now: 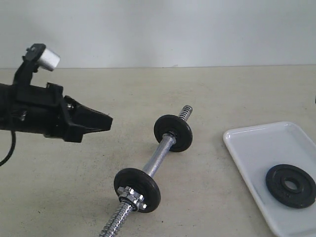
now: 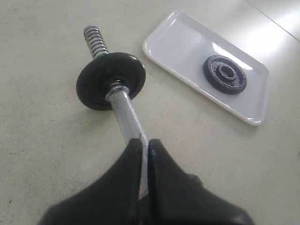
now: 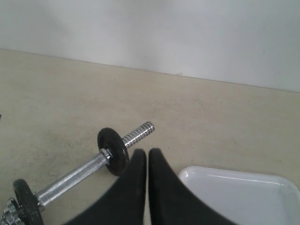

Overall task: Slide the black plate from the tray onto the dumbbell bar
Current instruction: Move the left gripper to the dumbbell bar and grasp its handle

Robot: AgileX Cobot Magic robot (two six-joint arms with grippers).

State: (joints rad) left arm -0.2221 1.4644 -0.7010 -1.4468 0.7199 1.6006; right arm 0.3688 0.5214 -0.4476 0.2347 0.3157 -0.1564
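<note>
The black plate point(image 1: 290, 185) lies flat in the near right part of the white tray point(image 1: 256, 148); the left wrist view shows the plate point(image 2: 225, 74) and tray point(image 2: 187, 42) too. The dumbbell bar point(image 1: 158, 158) lies on the table at a slant and carries two other black discs point(image 1: 173, 133) point(image 1: 137, 190), the near one beside a silver nut collar point(image 1: 132, 196). My left gripper point(image 1: 106, 121) hovers left of the bar, shut and empty point(image 2: 145, 142). My right gripper point(image 3: 147, 152) is shut with nothing in it, off to the right, at the exterior view's right edge.
A pale wall rises behind the beige tabletop point(image 1: 148, 94). The bar's far threaded end point(image 1: 186, 112) sticks out bare past the far disc. The tray runs off the right edge of the exterior view.
</note>
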